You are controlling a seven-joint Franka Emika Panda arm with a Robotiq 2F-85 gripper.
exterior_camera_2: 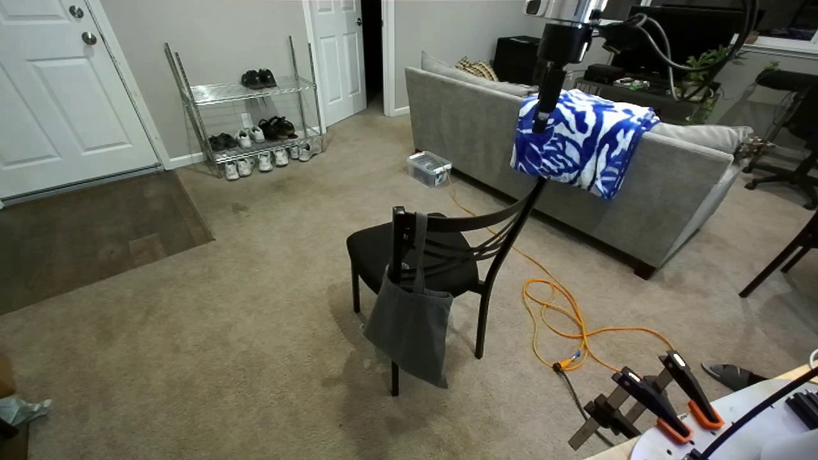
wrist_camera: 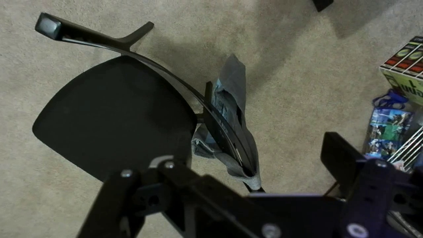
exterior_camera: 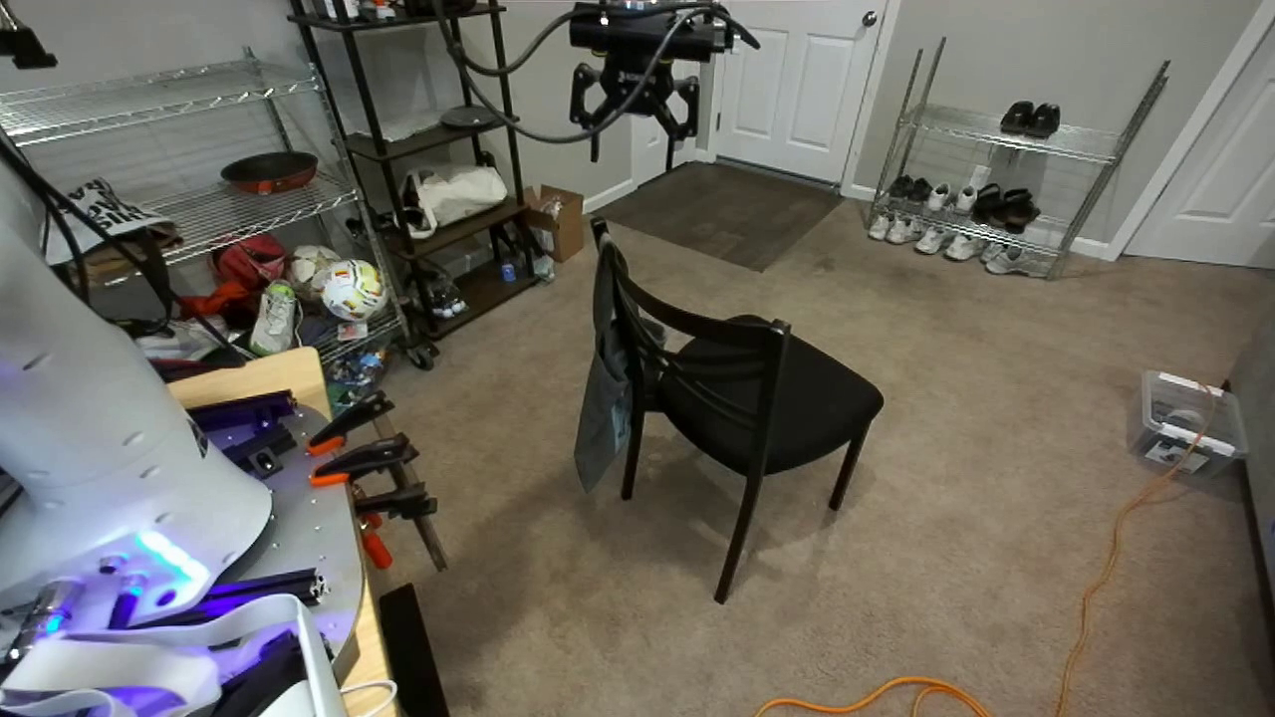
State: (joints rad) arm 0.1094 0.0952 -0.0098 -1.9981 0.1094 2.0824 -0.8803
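Observation:
My gripper [exterior_camera: 633,151] hangs in the air with its fingers apart and nothing between them. An exterior view shows it from the side [exterior_camera_2: 541,121], higher than the chair. It touches nothing; a black chair [exterior_camera: 797,398] stands on the carpet below it. A grey cloth bag [exterior_camera_2: 412,326] hangs by its strap from one post of the chair's backrest. In the wrist view the black seat [wrist_camera: 112,112] is seen from above at the left, and the bag [wrist_camera: 235,81] lies along the backrest near the middle. The spread fingers cross the lower part of that view.
Wire shelves [exterior_camera: 229,204] and a dark rack [exterior_camera: 453,229] stand by the wall. A shoe rack [exterior_camera_2: 249,96] is near the doors. A grey sofa [exterior_camera_2: 473,121] bears a blue and white blanket [exterior_camera_2: 588,140]. An orange cord [exterior_camera_2: 575,313] and a clear bin [exterior_camera_2: 429,167] lie on the floor.

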